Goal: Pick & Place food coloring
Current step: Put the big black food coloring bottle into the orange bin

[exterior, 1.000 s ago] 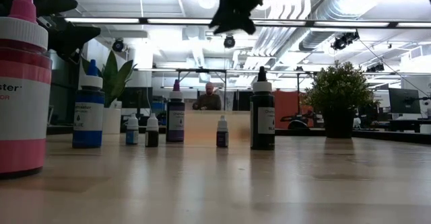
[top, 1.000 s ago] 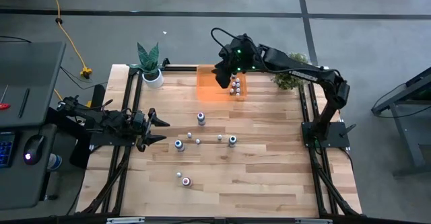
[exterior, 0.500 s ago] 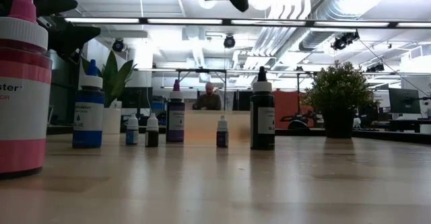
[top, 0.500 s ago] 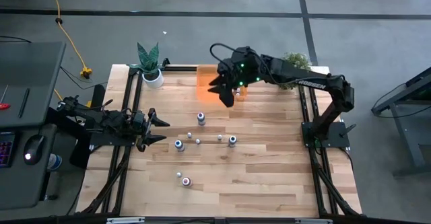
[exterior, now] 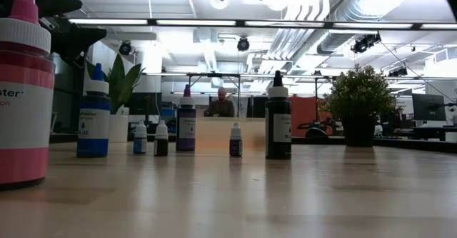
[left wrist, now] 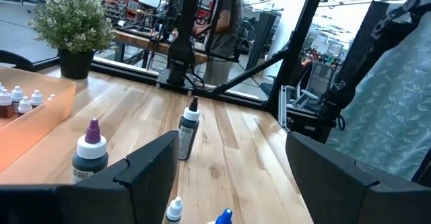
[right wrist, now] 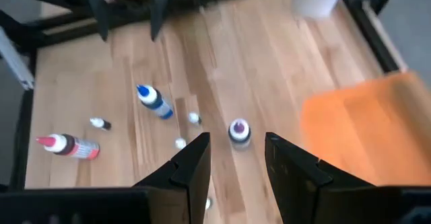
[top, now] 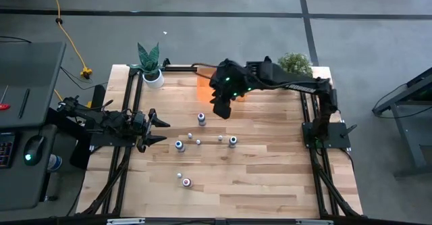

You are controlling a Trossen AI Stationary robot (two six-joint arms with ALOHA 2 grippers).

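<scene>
Food coloring bottles stand upright on their bases on the wooden table: a purple-capped bottle, a blue one, a dark one, a red one and several tiny whitish droppers. More droppers stand in the orange tray. My right gripper hangs open above the table, just on the tray side of the purple-capped bottle. My left gripper waits open at the table's left edge.
A white-potted plant stands at the far left corner and a bushy plant at the far right. Black frame rails run along the table's left and right edges. Bare wood lies near the front edge. A person shows in the room behind.
My right gripper has swung away from above the orange tray toward the table's near edge and somewhat left, toward the purple-capped bottle. The bottles on the table have not moved.
</scene>
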